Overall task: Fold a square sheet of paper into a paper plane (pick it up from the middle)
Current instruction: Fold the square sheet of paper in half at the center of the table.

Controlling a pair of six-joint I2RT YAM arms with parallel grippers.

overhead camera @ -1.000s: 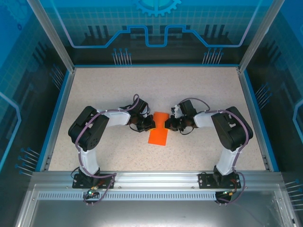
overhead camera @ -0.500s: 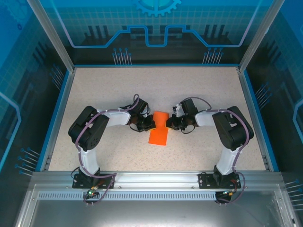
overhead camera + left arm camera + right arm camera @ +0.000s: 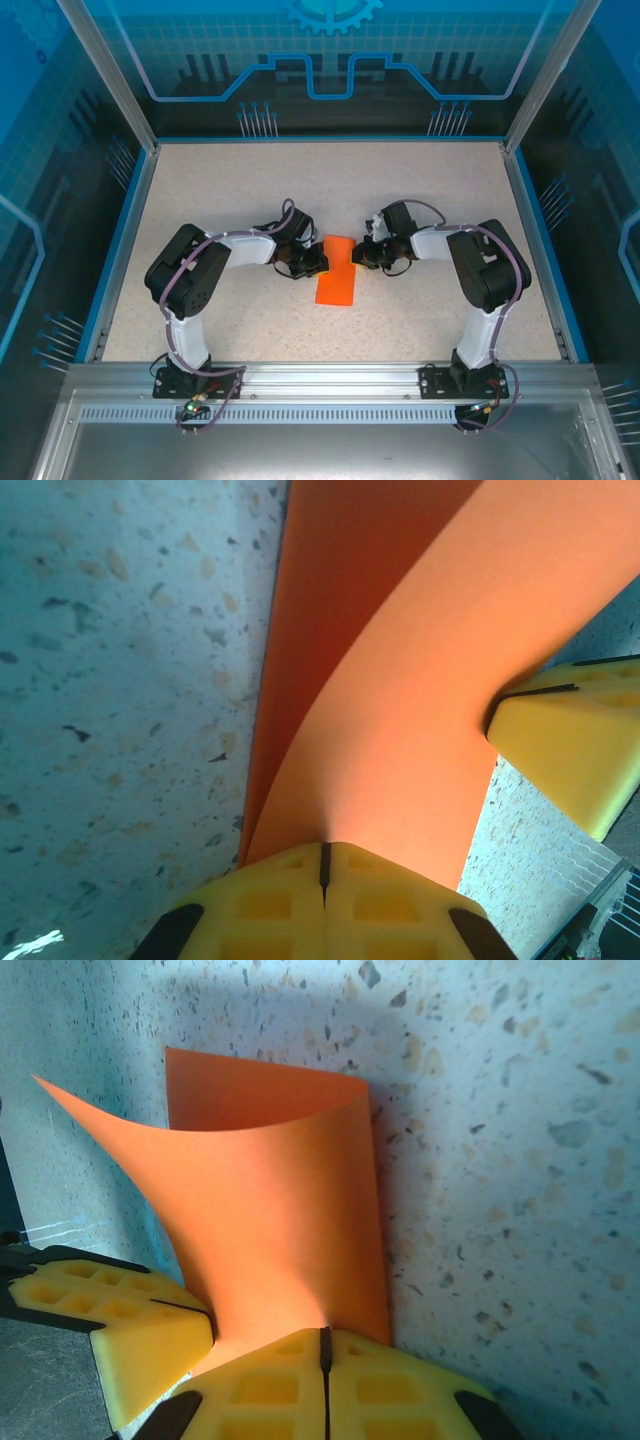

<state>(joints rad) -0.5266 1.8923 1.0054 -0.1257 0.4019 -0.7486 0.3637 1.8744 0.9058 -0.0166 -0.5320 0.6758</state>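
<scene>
Both the left claw (image 3: 323, 858) and right claw (image 3: 323, 1345) tight on the orange sheet (image 3: 335, 288), long axis near-to-far.

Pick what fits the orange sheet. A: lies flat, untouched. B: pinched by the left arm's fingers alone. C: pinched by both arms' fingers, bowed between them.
C: the left gripper and the right gripper each clamp an edge of the orange sheet, which curves between them.

1 orange paper sheet (image 3: 336, 287), 1 table (image 3: 330, 190), 2 arms (image 3: 190, 275), 2 hands: left hand (image 3: 320, 263), right hand (image 3: 357, 256).
</scene>
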